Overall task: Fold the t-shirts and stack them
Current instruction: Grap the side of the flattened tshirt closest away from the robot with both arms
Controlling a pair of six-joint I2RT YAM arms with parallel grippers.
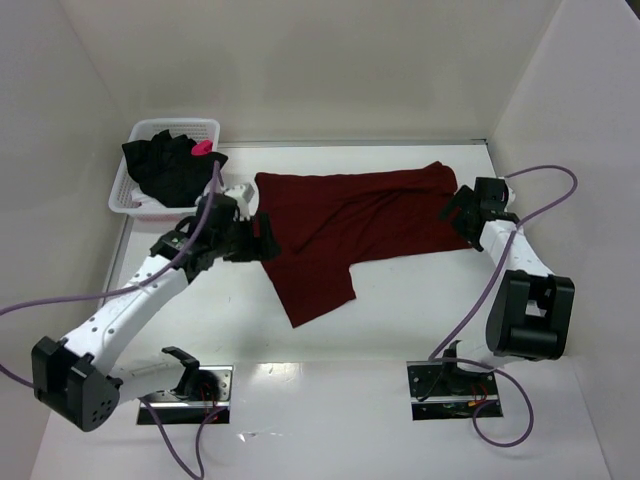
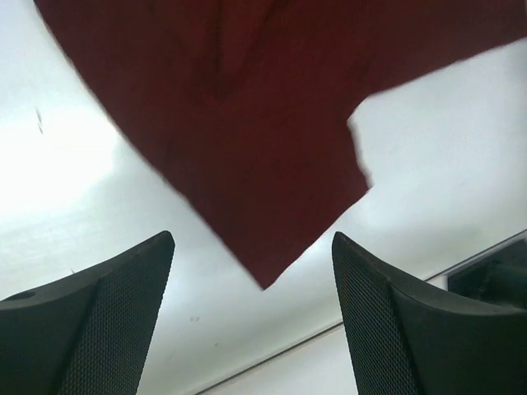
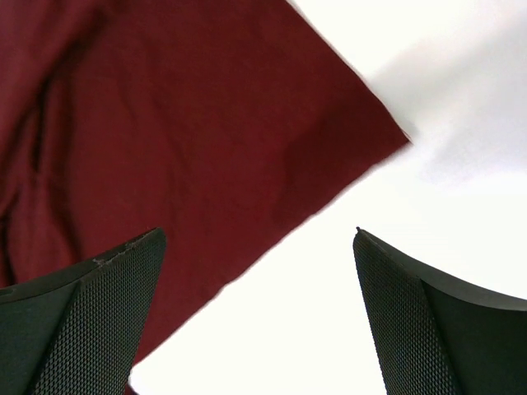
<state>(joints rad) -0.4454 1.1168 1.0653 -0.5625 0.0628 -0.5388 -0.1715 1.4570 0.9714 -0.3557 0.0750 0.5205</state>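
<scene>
Left gripper (image 2: 252,239): jaws spread wide, nothing between pads, poised over left edge of maroon t-shirt (image 1: 340,225)
Right gripper (image 3: 259,234): jaws at full spread, empty, above shirt's right corner
Maroon t-shirt: lies spread across middle of table (image 1: 400,330), wrinkled, one flap trailing toward near edge
Black t-shirt (image 1: 170,170): heaped in white basket (image 1: 118,198), far left
Handling, judged: cloth light, limp, sags and bunches, no stiffness to push against; pinch at hem or corner, both sides together, lift clear before folding
</scene>
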